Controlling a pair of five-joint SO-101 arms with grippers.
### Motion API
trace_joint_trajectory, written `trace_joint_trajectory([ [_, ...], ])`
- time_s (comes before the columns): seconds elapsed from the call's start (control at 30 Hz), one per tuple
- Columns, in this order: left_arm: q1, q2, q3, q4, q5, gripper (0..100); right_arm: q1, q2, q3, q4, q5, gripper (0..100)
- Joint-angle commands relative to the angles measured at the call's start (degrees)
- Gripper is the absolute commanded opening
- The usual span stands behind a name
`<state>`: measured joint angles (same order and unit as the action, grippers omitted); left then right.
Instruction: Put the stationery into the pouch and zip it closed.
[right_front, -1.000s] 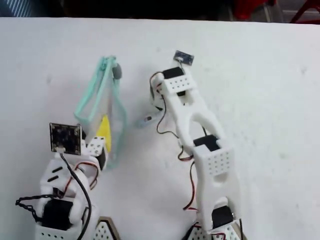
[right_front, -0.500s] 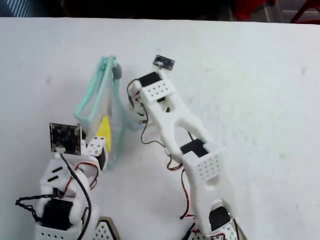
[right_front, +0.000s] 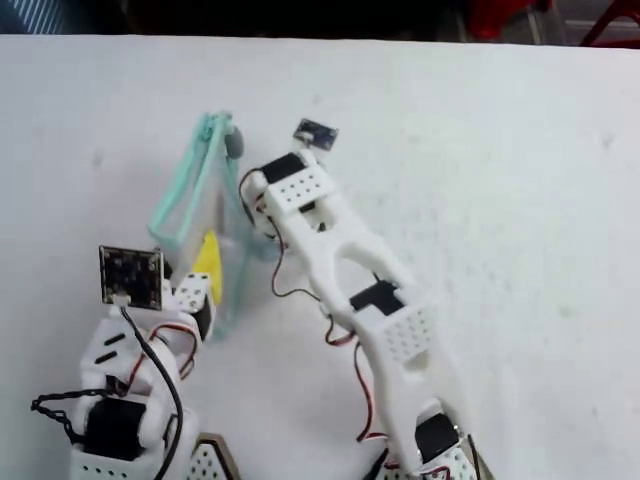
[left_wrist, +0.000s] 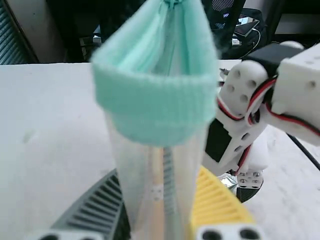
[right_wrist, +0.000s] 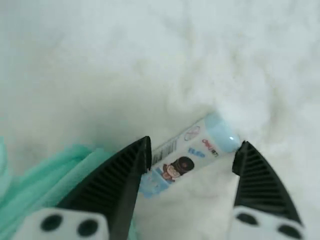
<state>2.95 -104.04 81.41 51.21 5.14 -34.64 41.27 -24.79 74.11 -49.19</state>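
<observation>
Across the white table (right_front: 520, 150), the biggest change is in the right arm (right_front: 340, 250). A second ago it reached straight up the middle of the table. It has since swung leftward in two steps, and its wrist now sits right against the long side of the pouch (right_front: 200, 190). The clear pouch, edged in teal, has not shifted. It lies lengthwise with a grey tab (right_front: 235, 145) at its far end. Its near end is clamped in the left gripper (left_wrist: 160, 205), with the grey finger on one face and the yellow one on the other, and the zip (left_wrist: 169, 185) runs up between them. The left arm (right_front: 130, 370) has held the same pose throughout. The right gripper (right_wrist: 194, 152) has its jaws spread, not closed on anything. They straddle a small white tube (right_wrist: 182, 150) with a pale blue cap, which lies flat on the table just beside the pouch's teal edge (right_wrist: 60, 175). Earlier, the high view showed that tube lying apart from the pouch, beside the arm; now the wrist covers that spot. The tube is probably being brought over to the pouch, so the task looks early: the tube is still outside the pouch and not yet gripped, and the zipping cannot start until it is inside.
</observation>
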Motion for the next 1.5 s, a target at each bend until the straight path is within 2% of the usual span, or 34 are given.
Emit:
trace_joint_trajectory([
  [0.0, 0.57, -0.4, -1.67, -1.58, 0.26, 10, 0.04, 1.36, -2.02, -2.07, -0.53, 23.8],
  [0.17, 0.57, -0.4, -1.49, -1.67, -2.55, 10, 1.01, 1.63, -2.11, -2.07, 1.05, 1.2],
  [0.27, 0.57, -0.4, -1.49, -1.67, -2.64, 10, 2.24, 1.71, -3.25, -1.63, 5.63, 2.6],
  [0.53, 0.66, -0.4, -1.41, -1.49, -2.64, 10, 12.0, -2.24, -8.88, 6.81, 6.24, 1.7],
  [0.8, 1.01, -0.4, -1.67, -1.76, -2.46, 10, 21.49, -5.76, -9.93, 11.38, 19.25, 1.7],
  [0.97, 1.36, -0.4, -1.49, -6.07, -2.02, 10, 22.46, -1.63, -10.02, 11.47, 22.51, 1.7],
  [1.1, 6.73, -0.4, -1.49, -9.32, 1.32, 10, 22.37, 2.24, -10.46, 9.98, 25.23, 1.7],
  [1.27, 13.85, -0.4, -1.67, -9.67, -2.29, 10, 22.29, 2.95, -10.46, 9.54, 26.37, 1.7],
  [1.47, 14.11, -0.31, -1.49, -14.33, -3.25, 10, 22.02, 3.21, -10.46, 9.45, 26.37, 1.7],
])
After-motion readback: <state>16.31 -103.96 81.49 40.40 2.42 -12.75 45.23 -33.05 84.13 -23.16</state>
